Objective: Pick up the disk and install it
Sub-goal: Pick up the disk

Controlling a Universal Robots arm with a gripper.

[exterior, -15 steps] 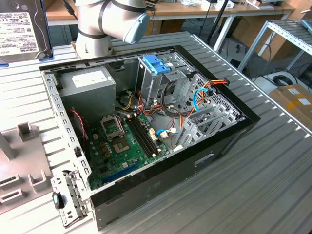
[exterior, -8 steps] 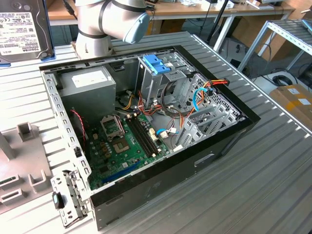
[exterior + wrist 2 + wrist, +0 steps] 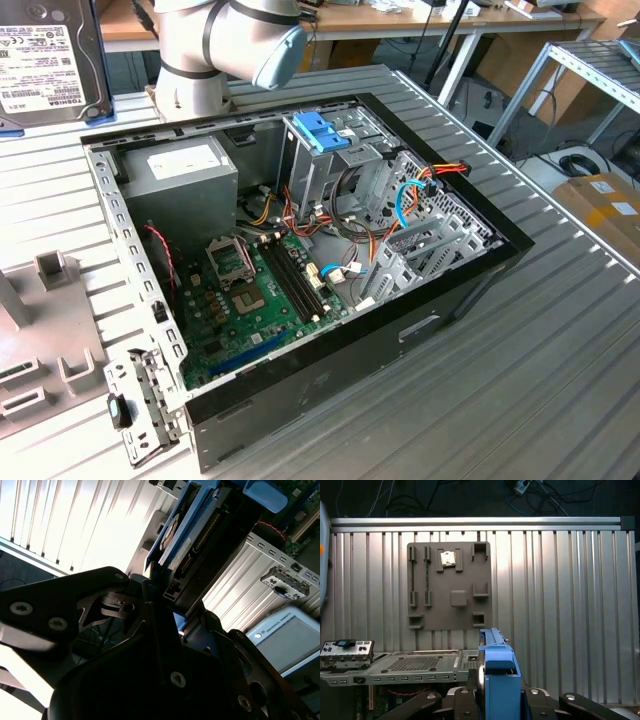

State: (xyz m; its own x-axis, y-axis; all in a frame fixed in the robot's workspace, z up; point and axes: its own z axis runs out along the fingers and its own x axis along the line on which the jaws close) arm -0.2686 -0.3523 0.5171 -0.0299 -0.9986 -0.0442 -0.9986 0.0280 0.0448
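Evidently the tool point(image 3: 498, 696) is clamped on the disk point(image 3: 497, 677), which stands on edge between the two black fingers with its blue rail facing the first wrist view. In the exterior view the disk point(image 3: 45, 60) sits in the upper left of the frame, label showing, well apart from the open computer case point(image 3: 470, 250) on the ribbed worktop point(image 3: 520, 380). The step in hand looks like carrying the gripped disk, and doing it well probably means keeping it square in the tool so the rails do not slip. It also means keeping it clear of the case rim and of the cables point(image 3: 420, 190) near the drive cage point(image 3: 320, 135) with its blue handle. A slow, level path should suit, since the fingers seem to grip only one end of the disk. Several things are hard to read. In the exterior view, the frame's top and left edges cut the disk off. In the second wrist view the contact between the tool point(image 3: 172, 600) and the disk point(image 3: 200, 540) lies in deep shadow. The cage's slot is masked by its handle and the wiring, and how high the disk hangs above the grey fixture plate point(image 3: 450, 585) cannot be told.
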